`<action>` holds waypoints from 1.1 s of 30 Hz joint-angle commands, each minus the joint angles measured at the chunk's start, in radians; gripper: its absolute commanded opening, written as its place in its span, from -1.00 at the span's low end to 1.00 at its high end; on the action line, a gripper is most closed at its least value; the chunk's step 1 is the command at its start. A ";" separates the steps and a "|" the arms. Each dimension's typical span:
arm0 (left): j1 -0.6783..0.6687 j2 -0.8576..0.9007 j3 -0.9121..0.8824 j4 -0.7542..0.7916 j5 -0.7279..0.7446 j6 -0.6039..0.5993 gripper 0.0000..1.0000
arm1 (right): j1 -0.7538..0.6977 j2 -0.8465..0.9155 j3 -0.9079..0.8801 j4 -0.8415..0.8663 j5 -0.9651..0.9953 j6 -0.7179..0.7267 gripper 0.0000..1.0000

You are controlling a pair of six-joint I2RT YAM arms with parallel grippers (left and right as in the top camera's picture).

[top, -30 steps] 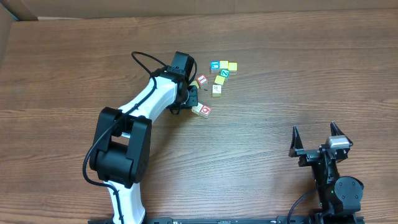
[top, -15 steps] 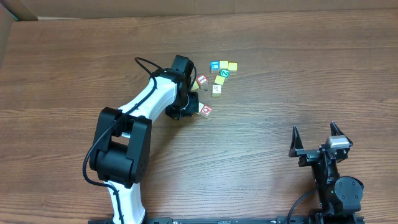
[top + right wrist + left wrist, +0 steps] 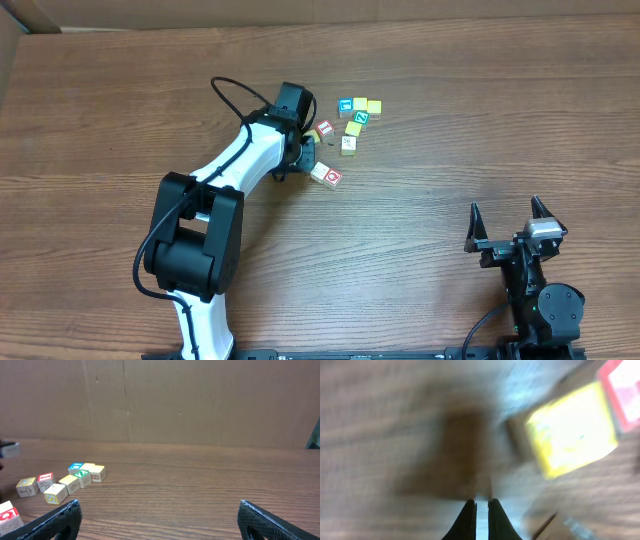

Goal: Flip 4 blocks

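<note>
Several small wooden blocks lie in a loose cluster on the table, among them a red-bordered one [image 3: 324, 128], a blue-bordered one [image 3: 345, 105], yellow ones [image 3: 360, 104] and a cream one [image 3: 347, 144]. A cream block [image 3: 320, 172] and a red-bordered block [image 3: 333, 178] sit together nearer the front. My left gripper [image 3: 304, 152] is shut and empty, just left of that pair. Its wrist view is blurred, with the shut gripper [image 3: 481, 502] low over the wood and a yellow block [image 3: 572, 430] to the upper right. My right gripper [image 3: 505, 208] stands open far to the right.
A cube with a green Z [image 3: 358, 118] sits inside the cluster, also in the right wrist view [image 3: 82, 478]. A cardboard wall [image 3: 160, 400] lines the table's far edge. My left arm [image 3: 235, 165] stretches diagonally from its base toward the blocks.
My left gripper moved toward the front pair of blocks and back, and shut. The cream block of that pair shifted slightly. The right arm stayed still.
</note>
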 commanded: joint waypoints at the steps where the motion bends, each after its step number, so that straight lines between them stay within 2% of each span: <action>1: -0.009 0.010 0.009 0.040 0.079 0.019 -0.91 | -0.005 -0.008 -0.011 0.006 -0.005 -0.004 1.00; 11: -0.009 0.010 0.009 -0.056 0.261 0.019 -0.92 | -0.005 -0.008 -0.011 0.006 -0.005 -0.003 1.00; 18: -0.009 0.010 0.009 -0.150 0.304 0.019 -0.92 | -0.005 -0.008 -0.011 0.006 -0.005 -0.004 1.00; 23: -0.009 0.010 0.010 -0.209 0.392 0.053 -0.92 | -0.005 -0.008 -0.011 0.006 -0.005 -0.004 1.00; 28: -0.008 -0.003 0.038 -0.256 0.345 0.068 -0.92 | -0.005 -0.008 -0.011 0.005 -0.005 -0.004 1.00; 33: -0.008 -0.066 0.106 -0.298 0.147 0.022 -0.91 | -0.005 -0.008 -0.011 0.006 -0.005 -0.003 1.00</action>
